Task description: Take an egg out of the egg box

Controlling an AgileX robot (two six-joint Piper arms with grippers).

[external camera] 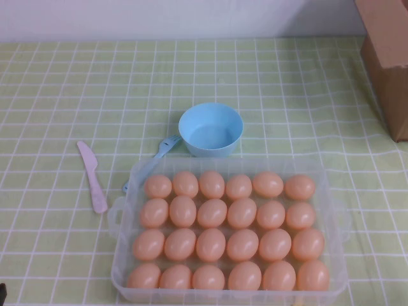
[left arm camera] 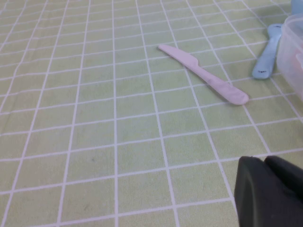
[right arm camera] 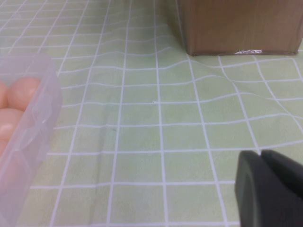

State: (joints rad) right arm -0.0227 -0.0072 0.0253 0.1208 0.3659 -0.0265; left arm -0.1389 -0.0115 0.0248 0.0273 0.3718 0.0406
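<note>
The clear plastic egg box (external camera: 120,213) sits at the near middle of the table, full of peach-orange eggs (external camera: 211,213) in four rows of six. Only the tip of my left gripper shows in the high view. My left gripper (left arm camera: 262,161) is shut and empty, low over the tablecloth to the left of the box, whose corner (left arm camera: 294,47) shows in the left wrist view. My right gripper (right arm camera: 260,153) is shut and empty over the cloth to the right of the box. The box's end wall (right arm camera: 42,94) and about four eggs (right arm camera: 21,92) show in the right wrist view.
A round light-blue bowl (external camera: 211,129) stands just behind the box. A pink plastic knife (external camera: 93,176) (left arm camera: 203,75) and a blue fork (external camera: 153,160) (left arm camera: 266,56) lie to its left. A cardboard box (external camera: 389,57) (right arm camera: 236,23) stands at the far right.
</note>
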